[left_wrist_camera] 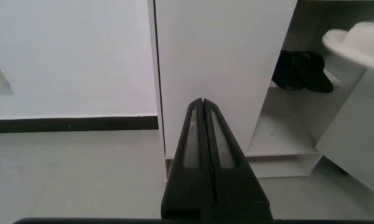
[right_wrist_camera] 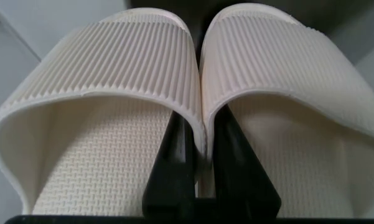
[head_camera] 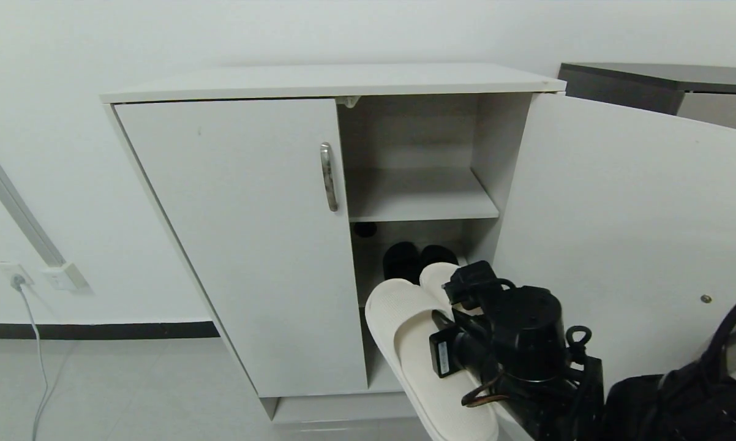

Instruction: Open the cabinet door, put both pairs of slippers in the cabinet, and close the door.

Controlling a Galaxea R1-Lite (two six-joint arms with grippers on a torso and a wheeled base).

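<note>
— Where do I stand with the slippers?

— One pair is in. The black slippers (head_camera: pixel 418 260) lie side by side on the lower shelf inside the cabinet (head_camera: pixel 319 82). The white slippers (head_camera: pixel 405 334) are in your right gripper (right_wrist_camera: pixel 202 163), held in the air just in front of the opening, toes toward it.

— How is that grip made?

— Your fingers (right_wrist_camera: pixel 174 168) pinch the two inner edges where the slippers meet. That is why one grip carries the whole pair, and why they sit so tight together. I'd judge the hold fair but narrow, so a knock against the cabinet could twist one loose.

— Is there room to go in?

— The open door (head_camera: pixel 619 214) is swung wide on your right, which leaves that half of the cabinet free. The closed door (head_camera: pixel 239 245), with its handle (head_camera: pixel 327 176), covers the other half. The upper shelf (head_camera: pixel 420 196) is bare, but there looks to be no space in front of the black pair.

— And my left arm?

— Your left gripper (left_wrist_camera: pixel 203 127) hangs low over the floor (left_wrist_camera: pixel 68 168), facing the closed door, its fingers pressed together on nothing. It is well out of the way. You'll likely want it when the door has to be shut.
</note>
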